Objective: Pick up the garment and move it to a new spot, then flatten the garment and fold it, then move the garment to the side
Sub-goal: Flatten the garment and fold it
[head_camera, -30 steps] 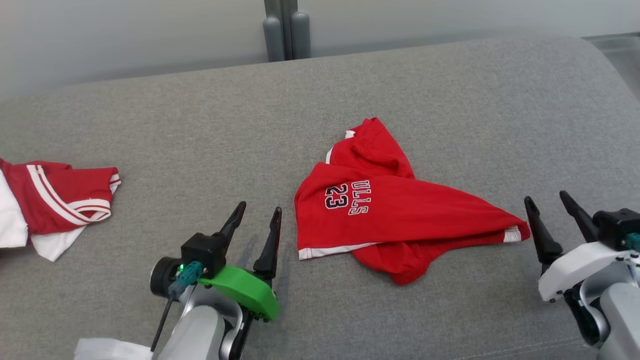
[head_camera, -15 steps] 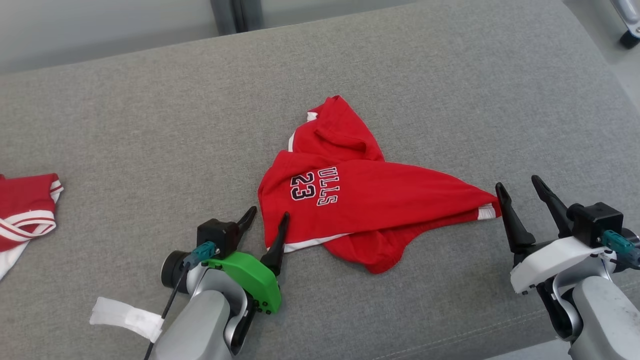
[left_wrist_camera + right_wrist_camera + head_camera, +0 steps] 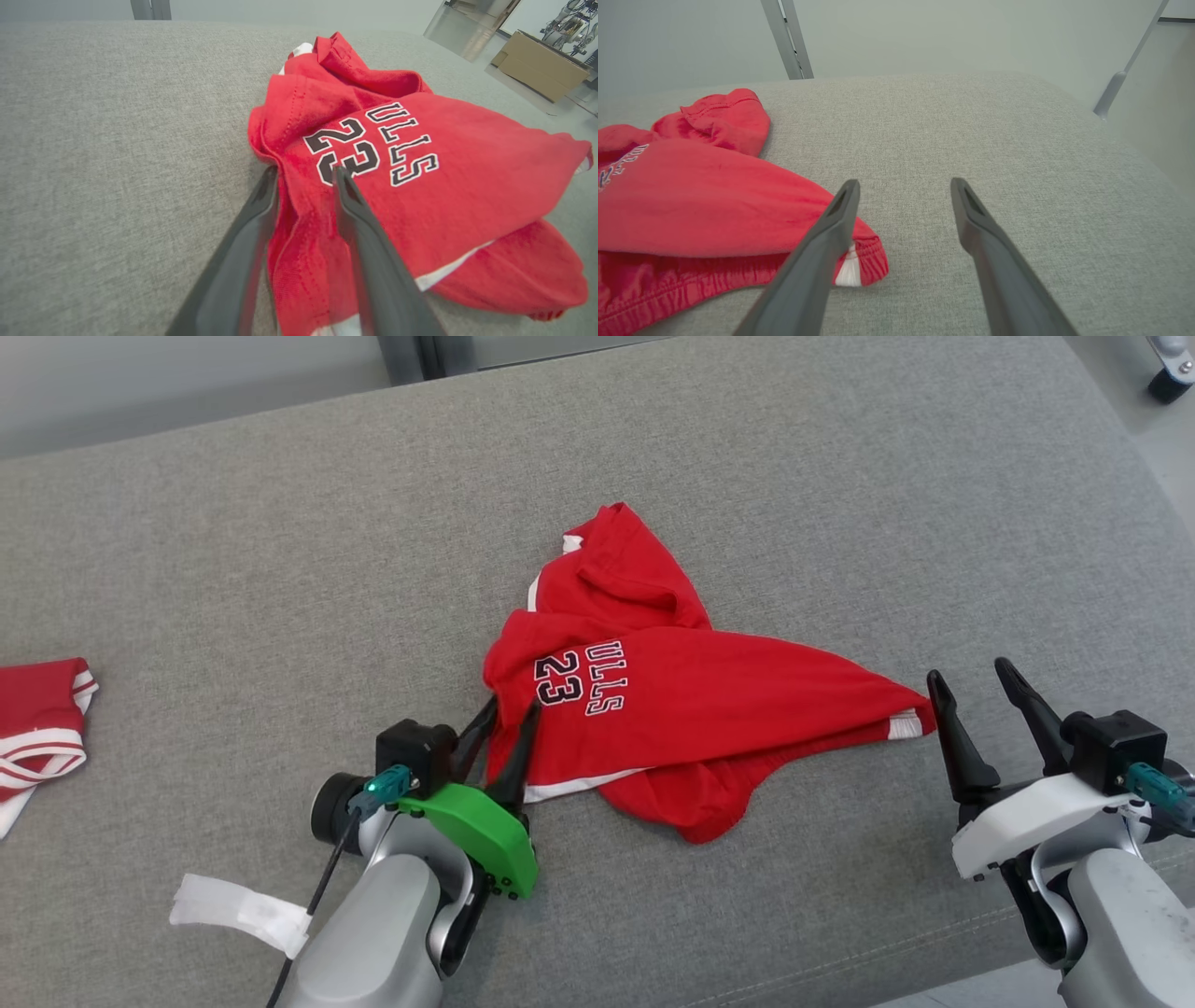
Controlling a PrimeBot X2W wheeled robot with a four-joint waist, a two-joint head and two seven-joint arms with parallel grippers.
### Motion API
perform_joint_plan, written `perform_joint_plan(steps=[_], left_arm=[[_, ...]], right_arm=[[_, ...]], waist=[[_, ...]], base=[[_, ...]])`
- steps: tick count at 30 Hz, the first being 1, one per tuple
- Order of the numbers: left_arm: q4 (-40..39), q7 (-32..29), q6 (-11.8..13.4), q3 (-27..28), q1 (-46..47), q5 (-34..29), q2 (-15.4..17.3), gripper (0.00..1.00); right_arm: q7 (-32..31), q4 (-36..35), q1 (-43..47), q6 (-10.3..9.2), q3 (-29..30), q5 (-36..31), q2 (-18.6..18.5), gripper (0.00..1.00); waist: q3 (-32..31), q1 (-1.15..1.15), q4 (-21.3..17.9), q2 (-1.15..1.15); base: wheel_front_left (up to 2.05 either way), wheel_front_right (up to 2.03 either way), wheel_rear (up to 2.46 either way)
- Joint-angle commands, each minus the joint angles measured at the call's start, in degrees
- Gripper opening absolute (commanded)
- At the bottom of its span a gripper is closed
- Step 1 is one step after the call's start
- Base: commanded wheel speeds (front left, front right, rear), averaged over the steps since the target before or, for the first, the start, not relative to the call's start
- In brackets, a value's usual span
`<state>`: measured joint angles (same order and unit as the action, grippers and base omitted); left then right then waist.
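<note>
Red garment (image 3: 691,709), crumpled and doubled over itself, between the middle and the near edge of the grey fabric-covered surface (image 3: 280,523). Its lettering (image 3: 579,677) reads "ULLS" above "23", dark with white outlines; any letter before the U is lost in a fold. Left gripper (image 3: 512,706): fingers stand on either side of a bunched fold at the garment's left end, with cloth between them; you cannot tell whether they clamp it yet. Right gripper (image 3: 969,670): fingers released and empty, just beside the white-trimmed right tip. A second red-and-white garment (image 3: 42,728) lies at the left edge, well apart.

Risks for you to weigh: the left fingers may hold only the top layer, so a lift would peel the pile open or let it slip. Carried from one end, the loose end could also drag and twist, making flattening harder
</note>
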<state>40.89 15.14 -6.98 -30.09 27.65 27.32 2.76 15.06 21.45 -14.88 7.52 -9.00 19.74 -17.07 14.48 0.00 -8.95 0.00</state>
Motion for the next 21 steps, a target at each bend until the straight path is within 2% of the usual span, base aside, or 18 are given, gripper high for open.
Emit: perform_joint_plan(steps=[1, 2, 7, 11, 15, 18, 21], left_arm=[[0.0, 0.0, -0.1, -0.2, -0.6, -0.9, 0.3, 0.18], [0.3, 0.0, -0.1, -0.5, -1.0, -1.0, 0.3, 0.0], [-1.0, 0.0, -0.4, 0.0, -0.2, -1.0, 0.3, 0.0], [-8.8, 0.0, -0.4, 4.5, -1.7, -2.4, 0.3, 0.0], [-15.7, 0.0, -0.4, 9.8, -2.8, -5.2, 0.3, 0.0], [-15.2, 0.0, -0.1, 13.1, -1.3, -7.5, 0.3, 0.0], [-13.5, 0.0, 1.2, 17.6, 1.4, -9.9, 0.5, 0.0]], right_arm=[[0.2, 0.2, 0.2, -0.06, -0.1, -0.3, 0.0, 1.0], [0.2, 0.3, 0.2, -0.06, -0.1, -0.2, 0.1, 1.0], [0.2, 0.8, 0.0, -0.06, 0.2, 0.5, 0.4, 1.0], [0.2, 0.6, 0.8, -0.06, 1.7, 0.7, 0.2, 1.0], [0.2, 0.9, 1.7, -0.06, 2.0, 1.3, 0.3, 1.0], [0.2, 0.8, 1.1, -0.06, 1.0, 1.3, 0.7, 1.0], [0.2, 0.5, -0.2, -0.06, -0.4, 1.5, 0.7, 1.0]], waist=[[-0.1, 0.0, 0.2, 0.0], [-0.2, 0.0, 0.2, 0.0], [-0.3, 0.0, 0.6, 0.0], [-0.7, 0.0, 2.4, 0.0], [-1.2, 0.0, 5.9, 0.0], [-0.9, 0.0, 6.9, 0.0], [0.2, 0.0, 6.7, 0.0]], base=[[0.0, 0.0, 0.0], [0.0, 0.0, 0.0], [0.0, 0.0, 0.0], [0.0, 0.0, 0.0], [0.0, 0.0, 0.0], [0.0, 0.0, 0.0], [0.0, 0.0, 0.0]])
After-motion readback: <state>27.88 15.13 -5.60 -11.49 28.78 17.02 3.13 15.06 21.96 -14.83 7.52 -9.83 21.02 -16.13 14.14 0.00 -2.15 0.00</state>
